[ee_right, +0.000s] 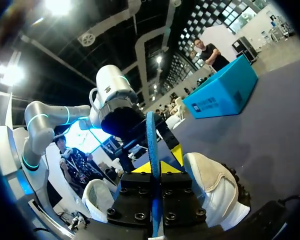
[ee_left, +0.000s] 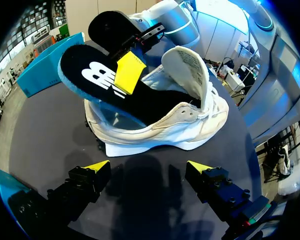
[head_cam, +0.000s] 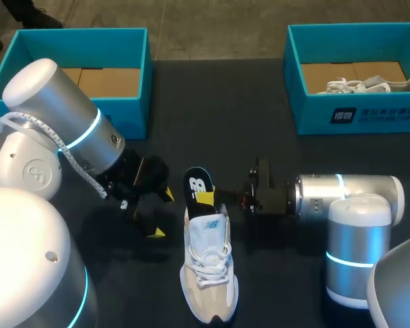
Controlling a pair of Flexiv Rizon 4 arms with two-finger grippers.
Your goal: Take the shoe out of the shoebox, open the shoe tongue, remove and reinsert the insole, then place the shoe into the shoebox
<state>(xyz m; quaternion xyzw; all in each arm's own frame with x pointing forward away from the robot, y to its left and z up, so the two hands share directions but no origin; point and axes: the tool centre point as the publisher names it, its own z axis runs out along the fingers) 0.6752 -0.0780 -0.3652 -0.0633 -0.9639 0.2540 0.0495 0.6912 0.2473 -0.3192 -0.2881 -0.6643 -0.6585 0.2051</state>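
Observation:
A white and beige sneaker [head_cam: 206, 270] lies on the dark table, toe toward the front edge, its tongue [ee_left: 190, 70] pulled up. Its black insole [head_cam: 197, 186] with a white logo sticks up out of the heel opening, the front part still inside the shoe [ee_left: 165, 125]. My right gripper [head_cam: 206, 199] is shut on the insole's raised end; its yellow tips [ee_right: 160, 167] pinch the blue-edged insole [ee_right: 152, 145]. My left gripper [ee_left: 149, 167] stands open just left of the shoe, with nothing between its fingers [head_cam: 157, 213].
An open teal shoebox [head_cam: 138, 102] with a cardboard floor stands at the back left. A second teal box [head_cam: 342, 116] at the back right holds another white shoe [head_cam: 369, 85]. My right arm's silver links [head_cam: 348, 205] lie along the table's right side.

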